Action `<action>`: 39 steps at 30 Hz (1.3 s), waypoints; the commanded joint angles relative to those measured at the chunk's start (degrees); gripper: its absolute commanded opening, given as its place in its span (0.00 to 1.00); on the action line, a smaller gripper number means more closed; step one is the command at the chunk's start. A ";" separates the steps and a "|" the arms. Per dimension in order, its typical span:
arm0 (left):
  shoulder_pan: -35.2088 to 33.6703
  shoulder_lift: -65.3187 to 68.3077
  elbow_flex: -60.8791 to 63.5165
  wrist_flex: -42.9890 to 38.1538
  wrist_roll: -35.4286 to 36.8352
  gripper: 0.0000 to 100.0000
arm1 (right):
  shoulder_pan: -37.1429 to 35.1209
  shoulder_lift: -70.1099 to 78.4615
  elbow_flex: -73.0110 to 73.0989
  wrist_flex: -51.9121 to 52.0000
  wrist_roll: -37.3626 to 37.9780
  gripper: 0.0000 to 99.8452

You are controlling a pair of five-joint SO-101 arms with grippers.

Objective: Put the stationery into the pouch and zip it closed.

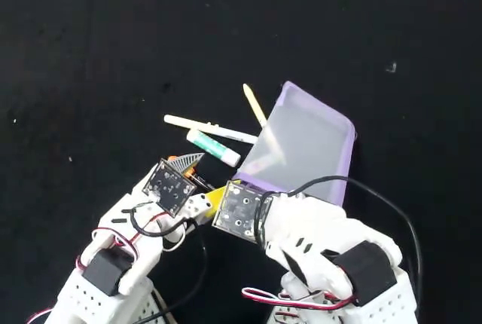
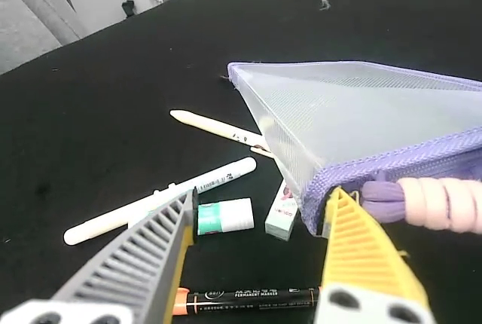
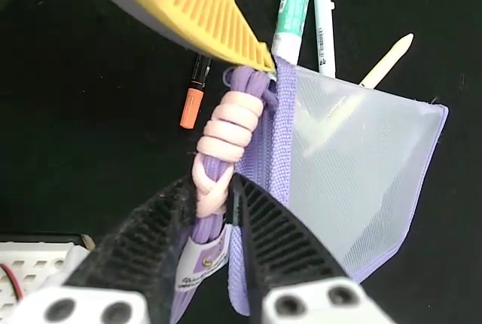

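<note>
Right pincer [image 3: 215,187] clamps the cord [image 3: 226,124] of the pouch [image 1: 309,143] lying diagonally; left pincer [image 2: 263,202] gapes.

The pouch [image 2: 361,113] has see-through plastic sides with a fine mesh look and a rough purple cloth edge. Its cord [image 3: 226,136] is soft string, pink wound over purple. The left gripper [image 2: 262,194] and right gripper [image 3: 215,187] have ridged, dull plastic fingers [image 2: 147,256]. The white pen [image 2: 158,202] is smooth plastic. The black marker [image 2: 248,295] shines a little. The table [image 1: 90,75] cover is dull black cloth.
</note>
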State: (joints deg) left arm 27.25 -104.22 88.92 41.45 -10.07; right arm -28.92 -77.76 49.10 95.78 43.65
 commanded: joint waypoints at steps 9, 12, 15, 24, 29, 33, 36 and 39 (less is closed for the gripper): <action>4.44 -0.26 2.07 -2.81 -0.18 0.28 | 0.97 0.40 -0.22 -0.62 -0.35 0.01; 4.44 -0.26 2.68 -4.04 -0.09 0.28 | 0.97 0.40 -0.22 -0.62 -0.35 0.01; 4.44 -0.09 3.38 -6.59 0.00 0.28 | 0.97 0.40 -0.22 -0.62 -0.35 0.01; 4.88 -0.09 5.32 -10.73 -0.44 0.18 | 0.97 0.40 -0.22 -0.62 -0.35 0.01; 4.97 -0.09 5.32 -10.81 -0.09 0.17 | 0.97 0.40 -0.22 -0.62 -0.35 0.01; 4.97 -0.09 5.41 -12.40 -0.35 0.10 | 0.97 0.40 -0.31 -0.62 -0.53 0.01; 4.88 -0.09 5.41 -12.84 -0.44 0.03 | 0.97 0.40 -0.40 -0.62 -0.62 0.01; 4.88 -0.09 5.32 -12.40 -0.44 0.03 | 0.97 0.40 -0.40 -0.62 -0.62 0.01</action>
State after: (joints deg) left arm 32.00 -104.13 94.99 30.11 -10.15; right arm -28.84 -77.76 49.10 95.34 43.38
